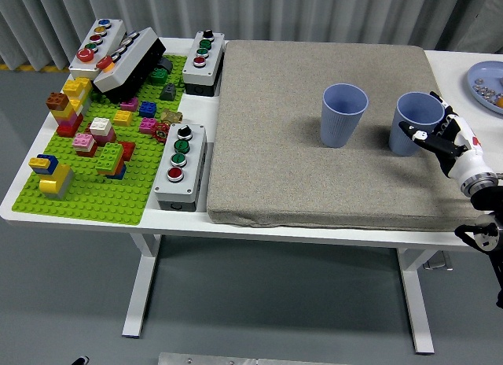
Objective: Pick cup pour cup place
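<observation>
Seen from the head camera, the robot's right hand [442,137] holds its fingers [415,132] open around a blue cup [415,123] standing upright near the right edge of a grey mat [314,184] on the white worktop [23,193]. A second blue cup [343,114] stands nearby to its left, apart from it.

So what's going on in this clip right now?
The robot's right hand is open around the right blue cup on the grey mat, which stands upright on the mat. A second blue cup stands to its left, untouched. No pouring has begun. The left hand is out of view.
</observation>
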Robot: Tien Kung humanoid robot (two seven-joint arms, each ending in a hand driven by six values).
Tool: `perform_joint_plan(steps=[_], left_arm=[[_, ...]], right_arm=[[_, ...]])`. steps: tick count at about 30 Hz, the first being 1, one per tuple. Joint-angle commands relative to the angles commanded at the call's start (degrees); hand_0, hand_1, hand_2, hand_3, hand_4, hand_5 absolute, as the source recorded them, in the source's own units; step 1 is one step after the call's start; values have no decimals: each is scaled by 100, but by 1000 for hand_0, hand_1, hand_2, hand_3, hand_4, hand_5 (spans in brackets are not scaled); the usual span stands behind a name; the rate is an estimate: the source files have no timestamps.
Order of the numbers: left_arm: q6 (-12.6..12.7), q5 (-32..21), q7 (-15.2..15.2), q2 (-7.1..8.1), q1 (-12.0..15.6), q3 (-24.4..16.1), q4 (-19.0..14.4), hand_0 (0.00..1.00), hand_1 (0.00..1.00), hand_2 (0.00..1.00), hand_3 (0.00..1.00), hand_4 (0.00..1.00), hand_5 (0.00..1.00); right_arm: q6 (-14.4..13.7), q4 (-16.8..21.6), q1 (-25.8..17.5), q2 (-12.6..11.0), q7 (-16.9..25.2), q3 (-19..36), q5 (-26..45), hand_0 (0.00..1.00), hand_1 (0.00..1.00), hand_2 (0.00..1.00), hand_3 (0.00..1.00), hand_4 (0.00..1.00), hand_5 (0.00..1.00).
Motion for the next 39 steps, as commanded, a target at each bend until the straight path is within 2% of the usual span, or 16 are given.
perform_joint_plan(steps=[37, 39], left_arm=[[-1, 0, 4, 5, -7, 16, 0, 807, 761, 811, 752, 533, 998], [-1, 1, 5, 6, -3, 19, 0, 807, 761, 811, 752, 533, 998]], right_arm=[[-79, -337, 87, 88, 96, -111, 205, 976, 936, 998, 978, 847, 277], [-80, -349, 92, 96, 94, -116, 231, 959, 905, 968, 942, 846, 278]])
